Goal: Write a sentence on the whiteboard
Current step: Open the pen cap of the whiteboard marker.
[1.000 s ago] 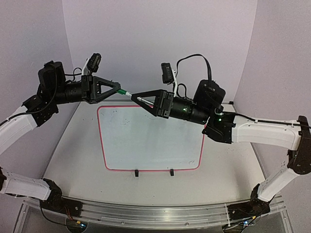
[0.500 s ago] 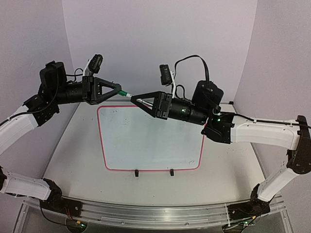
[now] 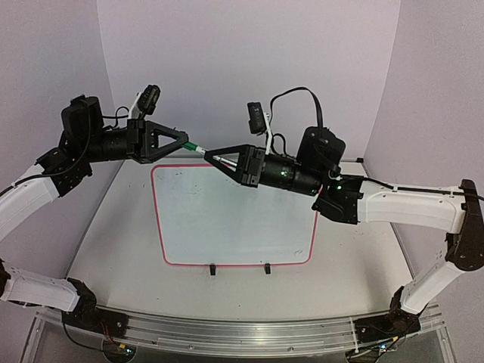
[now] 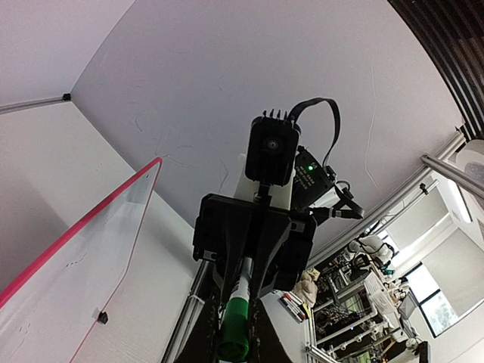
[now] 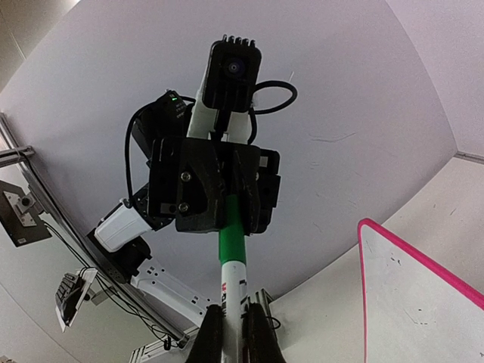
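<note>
The whiteboard [image 3: 234, 219], white with a red-pink frame, lies flat on the table in the top view. No sentence is in view on it, only faint grey specks. Both grippers meet tip to tip above the board's far left corner with a marker [image 3: 198, 147] held level between them. My left gripper [image 3: 186, 142] is shut on the marker's green cap [image 4: 235, 327]. My right gripper [image 3: 209, 154] is shut on the marker's white body [image 5: 231, 293]. In the right wrist view the green cap [image 5: 231, 236] runs into the left gripper's jaws.
Two small black clips [image 3: 213, 269] sit on the board's near edge. Grey tabletop [image 3: 121, 227] surrounds the board, with walls close at the back and sides. A board corner [image 5: 423, 302] shows in the right wrist view.
My right gripper moved slightly left along the marker and kept its fingers closed on the white body. The left gripper stayed still, holding the cap end.
</note>
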